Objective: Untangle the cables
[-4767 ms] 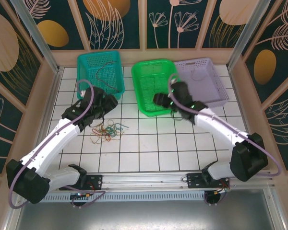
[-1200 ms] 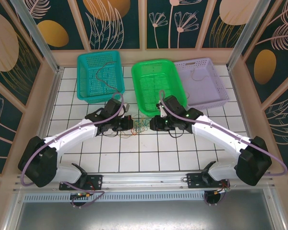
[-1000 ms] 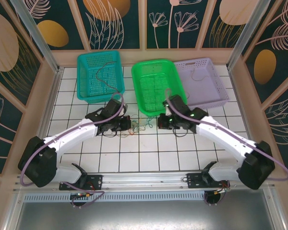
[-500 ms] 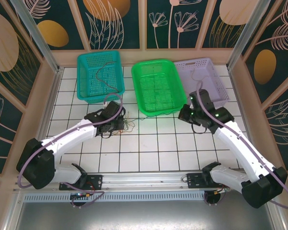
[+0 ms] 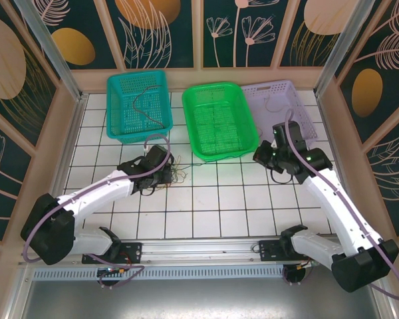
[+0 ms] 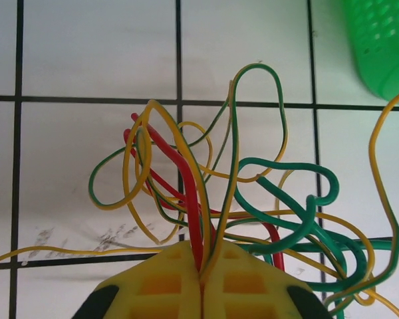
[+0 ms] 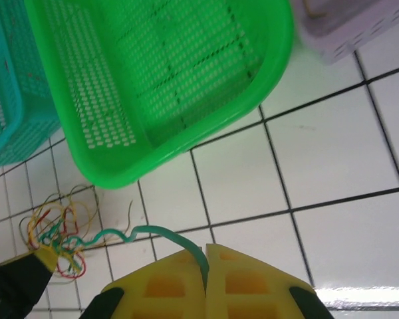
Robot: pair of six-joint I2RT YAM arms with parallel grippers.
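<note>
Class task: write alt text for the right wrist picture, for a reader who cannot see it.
The right gripper, jaws shut, holds a green cable that trails left to a tangle pinched by the left gripper. Beyond, on the white tiled table, sit a green basket, a teal basket and a lilac basket.

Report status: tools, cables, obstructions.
Left tool shut on cable tangle. Right tool shut on green cable, running back to tangle. Green basket nearby, not blocking.
</note>
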